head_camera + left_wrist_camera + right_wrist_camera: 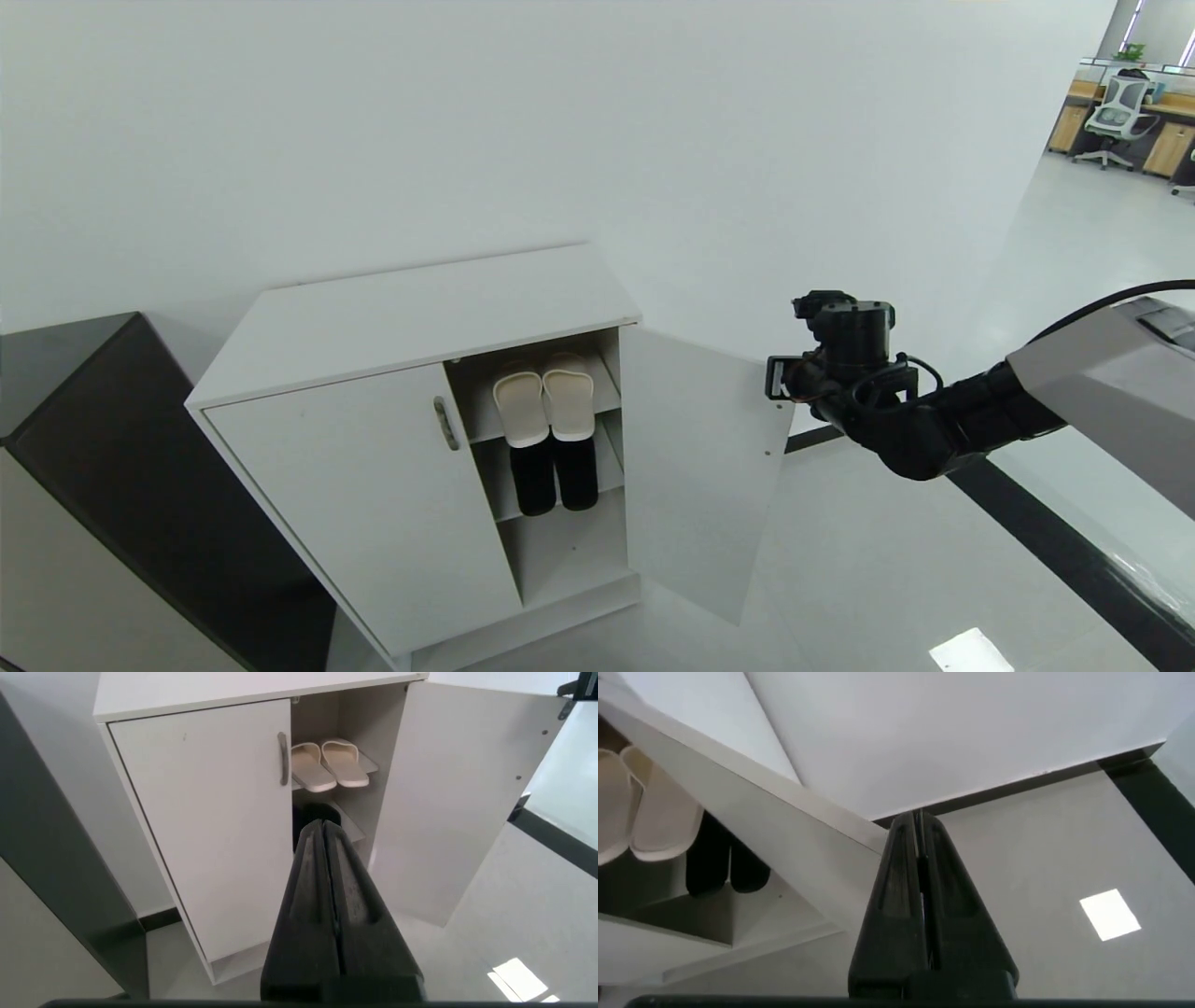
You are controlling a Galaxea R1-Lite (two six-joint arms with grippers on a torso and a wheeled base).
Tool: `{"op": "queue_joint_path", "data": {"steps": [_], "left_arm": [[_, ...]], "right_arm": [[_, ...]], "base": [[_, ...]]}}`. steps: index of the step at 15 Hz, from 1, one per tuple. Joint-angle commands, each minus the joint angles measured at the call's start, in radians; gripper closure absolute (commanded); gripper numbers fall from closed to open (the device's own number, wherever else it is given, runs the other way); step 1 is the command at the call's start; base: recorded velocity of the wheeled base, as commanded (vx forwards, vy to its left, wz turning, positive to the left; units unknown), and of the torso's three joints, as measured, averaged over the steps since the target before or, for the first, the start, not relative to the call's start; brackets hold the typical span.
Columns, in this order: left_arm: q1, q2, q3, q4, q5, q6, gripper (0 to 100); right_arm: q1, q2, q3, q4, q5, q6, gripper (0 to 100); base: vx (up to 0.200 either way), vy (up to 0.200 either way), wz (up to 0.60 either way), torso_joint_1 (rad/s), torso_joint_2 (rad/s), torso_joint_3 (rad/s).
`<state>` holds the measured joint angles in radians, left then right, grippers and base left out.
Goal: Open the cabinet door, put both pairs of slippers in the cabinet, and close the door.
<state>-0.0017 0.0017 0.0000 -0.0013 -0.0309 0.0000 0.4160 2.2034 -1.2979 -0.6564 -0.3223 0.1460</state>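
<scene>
Here, a white cabinet stands against a pale wall, with a dark, lower unit just beside it on the robot's left. The cabinet's left door is shut, with a small handle at its inner edge. Its right door is swung wide open, showing the shelves inside. A white pair of slippers lies side by side on the upper shelf, and a black pair of slippers lies on the shelf below. The right end effector is at the outer edge of the open door with its fingers pressed together and gripping nothing; whether it touches the panel cannot be told. The left end effector points toward the cabinet opening, its fingers also together and empty. Judging by this, the opening and both stowing steps look finished, and only closing the right door is left.
</scene>
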Motion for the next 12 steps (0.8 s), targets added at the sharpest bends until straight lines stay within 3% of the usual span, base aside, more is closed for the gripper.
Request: {"op": "queue_joint_path", "data": {"steps": [1, 7, 12], "left_arm": [[0.0, 0.0, 0.0, 0.0, 0.0, 0.0, 100], [0.0, 0.0, 0.0, 0.0, 0.0, 0.0, 100], [0.0, 0.0, 0.0, 0.0, 0.0, 0.0, 100]], "right_arm": [[0.047, -0.064, 0.068, -0.002, -0.001, 0.0, 100], [0.199, -0.214, 0.207, -0.034, -0.012, -0.003, 100], [0.253, -0.249, 0.27, -0.039, 0.006, -0.013, 100]], "base": [[0.0, 0.0, 0.0, 0.0, 0.0, 0.0], [0.0, 0.0, 0.0, 0.0, 0.0, 0.0], [0.0, 0.0, 0.0, 0.0, 0.0, 0.0]]}}
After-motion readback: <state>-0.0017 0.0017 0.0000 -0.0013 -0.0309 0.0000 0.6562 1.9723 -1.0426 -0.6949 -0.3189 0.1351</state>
